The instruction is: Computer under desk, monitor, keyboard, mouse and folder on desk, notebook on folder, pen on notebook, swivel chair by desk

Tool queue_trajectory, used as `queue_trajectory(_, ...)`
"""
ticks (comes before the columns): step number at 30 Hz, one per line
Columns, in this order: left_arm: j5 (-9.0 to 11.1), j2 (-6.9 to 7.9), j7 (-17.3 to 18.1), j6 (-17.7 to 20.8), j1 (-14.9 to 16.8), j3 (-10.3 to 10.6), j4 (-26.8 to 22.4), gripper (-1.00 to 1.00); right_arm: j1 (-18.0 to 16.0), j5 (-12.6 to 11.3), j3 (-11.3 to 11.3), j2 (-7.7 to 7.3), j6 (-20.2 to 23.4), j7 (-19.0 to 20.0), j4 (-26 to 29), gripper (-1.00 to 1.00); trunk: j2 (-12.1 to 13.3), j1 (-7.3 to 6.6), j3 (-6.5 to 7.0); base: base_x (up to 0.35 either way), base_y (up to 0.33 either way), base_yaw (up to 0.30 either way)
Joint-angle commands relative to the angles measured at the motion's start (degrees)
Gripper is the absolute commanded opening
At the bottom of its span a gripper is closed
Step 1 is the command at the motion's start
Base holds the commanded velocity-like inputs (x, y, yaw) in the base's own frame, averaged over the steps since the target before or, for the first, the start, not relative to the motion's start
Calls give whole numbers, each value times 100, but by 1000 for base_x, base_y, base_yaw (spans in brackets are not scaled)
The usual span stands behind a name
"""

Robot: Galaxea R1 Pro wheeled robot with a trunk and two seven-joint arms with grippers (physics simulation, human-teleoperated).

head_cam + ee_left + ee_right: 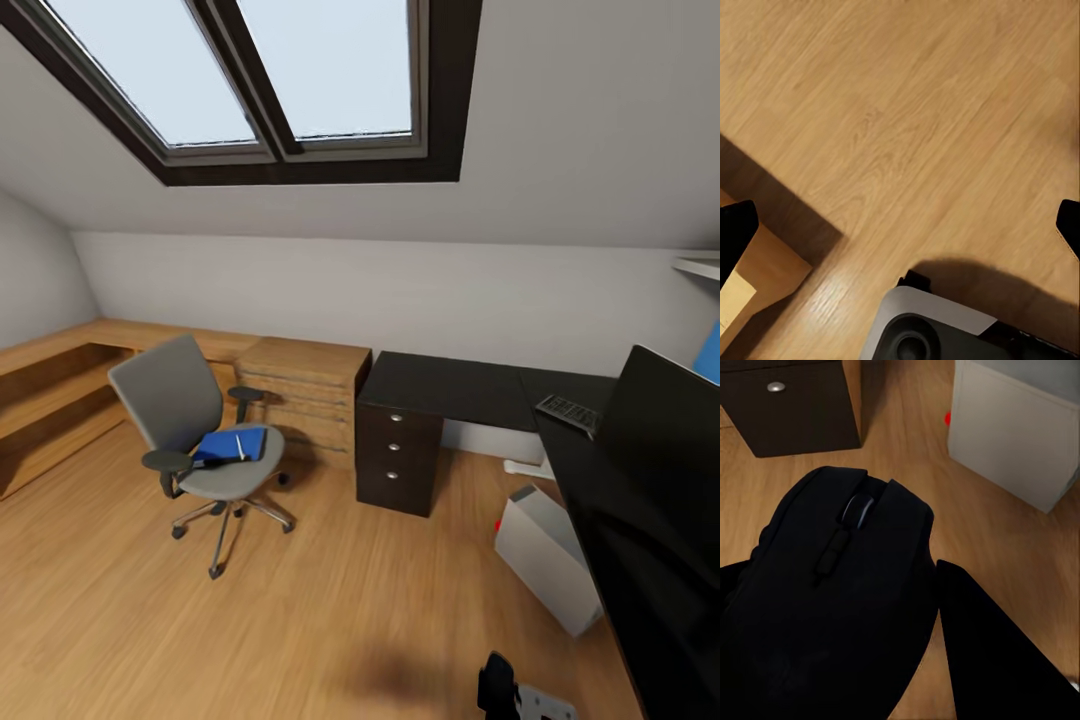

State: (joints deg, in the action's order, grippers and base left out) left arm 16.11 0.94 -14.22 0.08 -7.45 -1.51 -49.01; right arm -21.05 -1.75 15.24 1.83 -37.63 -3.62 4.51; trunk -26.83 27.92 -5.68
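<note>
Right gripper clamped on the black mouse, fingers dark against both of its flanks, scroll wheel up, held above the wood floor. Beyond the mouse, at 1 o'clock in the right wrist view, the light grey computer with its red dot; at 11 o'clock, the black drawer unit of the desk.

Left gripper pointed down at bare floor, fingers spread wide apart, holding nothing.

In the head view: part of an arm low at 5 o'clock. Computer on the floor under the desk at 4 o'clock. Keyboard on the desktop at 3 o'clock, just beside the monitor. Swivel chair at 9 o'clock, well apart from the desk, with a blue folder or notebook on its seat and the white pen on top.
</note>
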Motion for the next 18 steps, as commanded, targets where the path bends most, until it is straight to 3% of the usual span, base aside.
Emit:
queue_trajectory(1,59,3,-20,1,-2,10,-12,100,-5,-36,-21,1,-18,-7,-3,-100,-10,6,-10,326,1,0)
queue_trajectory(18,52,3,-20,1,-2,10,44,100,-5,-36,-21,1,-16,-7,-6,-100,-10,6,-10,327,0,0)
